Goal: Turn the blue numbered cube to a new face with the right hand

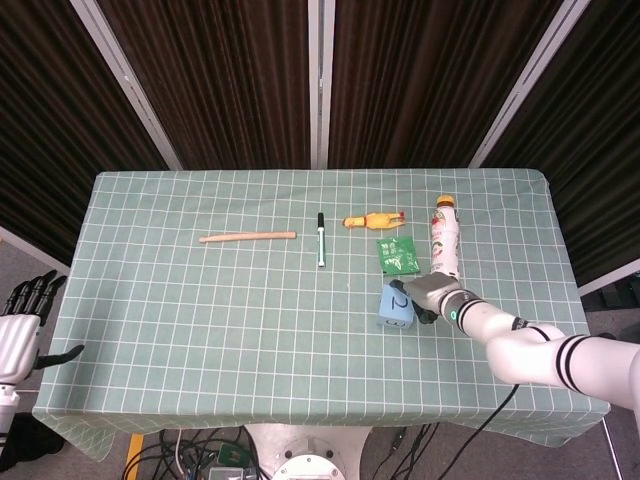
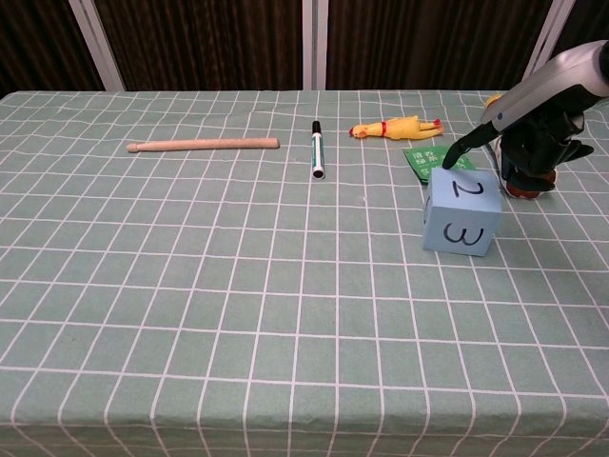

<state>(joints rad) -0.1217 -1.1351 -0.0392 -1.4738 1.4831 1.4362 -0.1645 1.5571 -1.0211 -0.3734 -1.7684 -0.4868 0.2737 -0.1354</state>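
The blue numbered cube (image 2: 462, 211) is held by my right hand just over the green checked cloth, right of centre, with 3 facing the chest camera and 2 on top. From the head view the cube (image 1: 396, 305) shows mostly its top. My right hand (image 2: 535, 129) is just behind and to the right of it. One outstretched dark finger (image 2: 455, 152) touches the cube's top back edge, and the hand grips the cube. My left hand (image 1: 20, 322) hangs off the table's left edge, fingers apart and empty.
A bottle (image 1: 445, 238) stands just behind my right hand, with a green packet (image 2: 428, 157) behind the cube. Further back lie a yellow rubber chicken (image 2: 397, 127), a marker pen (image 2: 317, 149) and a wooden stick (image 2: 203, 145).
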